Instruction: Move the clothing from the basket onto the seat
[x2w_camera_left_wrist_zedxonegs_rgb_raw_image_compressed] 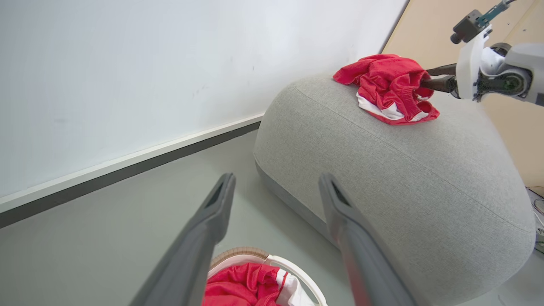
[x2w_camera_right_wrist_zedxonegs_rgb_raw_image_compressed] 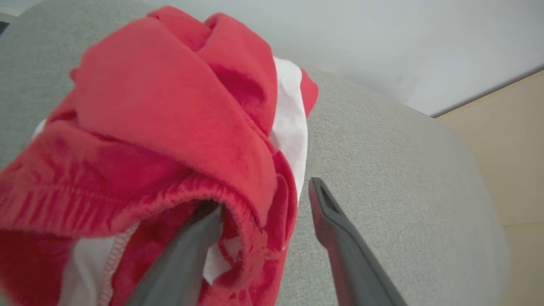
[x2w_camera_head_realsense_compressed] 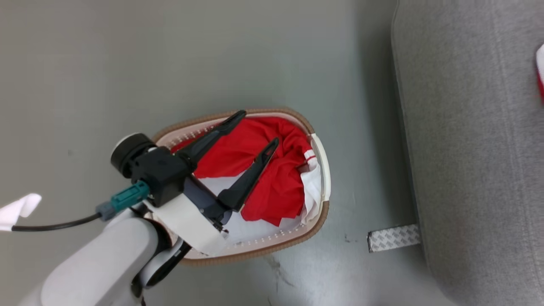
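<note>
My left end effector [x2w_camera_head_realsense_compressed: 259,127] is spread wide, holding nothing, hanging over the basket [x2w_camera_head_realsense_compressed: 260,253]. Under and between its fingers is red clothing [x2w_camera_head_realsense_compressed: 280,187] with white trim, bunched toward the basket wall nearer the sofa [x2w_camera_head_realsense_compressed: 467,148]. A pale cloth [x2w_camera_head_realsense_compressed: 255,236] lines the basket bottom below my wrist. The basket stands on the floor [x2w_camera_head_realsense_compressed: 212,51], beside the sofa and not touching it.

My right end effector [x2w_camera_right_wrist_zedxonegs_rgb_raw_image_compressed: 263,197] is at the sofa top, fingers apart. One finger [x2w_camera_right_wrist_zedxonegs_rgb_raw_image_compressed: 187,255] is tucked into a fold of another red garment [x2w_camera_right_wrist_zedxonegs_rgb_raw_image_compressed: 170,106]; the other sits bare just outside it. That garment lies crumpled on the sofa. I cannot tell whether the tucked finger bears any of its weight.
</note>
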Robot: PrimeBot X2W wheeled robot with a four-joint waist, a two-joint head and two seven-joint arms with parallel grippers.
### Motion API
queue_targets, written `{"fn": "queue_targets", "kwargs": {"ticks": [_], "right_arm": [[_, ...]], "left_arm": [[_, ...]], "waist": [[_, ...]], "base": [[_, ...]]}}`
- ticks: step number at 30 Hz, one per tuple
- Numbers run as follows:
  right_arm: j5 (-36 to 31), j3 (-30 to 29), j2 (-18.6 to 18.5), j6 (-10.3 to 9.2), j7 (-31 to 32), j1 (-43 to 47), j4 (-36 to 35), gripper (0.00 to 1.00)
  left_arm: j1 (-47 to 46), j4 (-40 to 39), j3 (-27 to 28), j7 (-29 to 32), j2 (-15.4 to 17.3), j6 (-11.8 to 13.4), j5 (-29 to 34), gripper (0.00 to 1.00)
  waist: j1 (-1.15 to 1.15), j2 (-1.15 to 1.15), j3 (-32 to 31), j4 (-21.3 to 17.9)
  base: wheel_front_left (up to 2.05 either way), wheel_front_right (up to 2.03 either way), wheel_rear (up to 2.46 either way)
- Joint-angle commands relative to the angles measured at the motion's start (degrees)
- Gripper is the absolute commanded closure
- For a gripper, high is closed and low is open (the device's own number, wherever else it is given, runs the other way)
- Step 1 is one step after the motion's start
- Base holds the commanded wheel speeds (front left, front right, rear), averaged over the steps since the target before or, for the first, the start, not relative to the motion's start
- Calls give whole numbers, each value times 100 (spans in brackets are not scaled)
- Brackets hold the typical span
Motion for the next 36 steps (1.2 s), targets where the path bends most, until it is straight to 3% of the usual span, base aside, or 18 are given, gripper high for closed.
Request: {"fn": "queue_targets", "kwargs": {"ticks": [1, 4, 12, 17, 21, 25, 29, 30, 36], "right_arm": [[144, 139, -168, -16, -55, 120, 22, 0], [292, 431, -527, -16, -28, 230, 48, 0], [1643, 1666, -1349, -16, 392, 715, -22, 0], [2361, 2062, -1863, -16, -51, 1081, -424, 0], [2556, 2188, -1989, -16, -571, 1273, -921, 0], [2646, 2132, -1635, -17, -934, 1468, -1375, 0], [2735, 1869, -892, -17, -1103, 1722, -1716, 0], [2735, 1869, -892, -17, -1103, 1722, -1716, 0], [2086, 1404, 383, -17, -1197, 2354, -2271, 0]], "left_arm": [[94, 70, 18, -49, 15, 18, -92, 0], [218, 207, 16, -121, -42, 57, -176, 0], [691, 632, 43, -337, -306, 259, -509, 0], [971, 791, 184, -495, -409, 426, -662, 0], [1185, 879, 420, -606, -397, 601, -835, 0], [1411, 968, 726, -671, -372, 776, -934, 0], [1808, 1010, 1146, -720, -298, 978, -1060, 0], [1808, 1010, 1146, -720, -298, 978, -1060, 0], [2549, 885, 1686, -729, -349, 1195, -938, 0]], "waist": [[-1, 0, -236, -3], [-1, 0, -585, -29], [-1, 0, -1752, -62], [-1, 0, -2413, 70], [-1, 0, -2865, 243], [-1, 0, -3236, 487], [-1, 0, -3516, 668], [-1, 0, -3516, 668], [-1, 0, -3735, 904]], "base": [[0, 0, 0], [0, 0, 0], [0, 0, 0], [0, 0, 0], [0, 0, 0], [0, 0, 0], [0, 0, 0], [0, 0, 0], [0, 0, 0]]}}
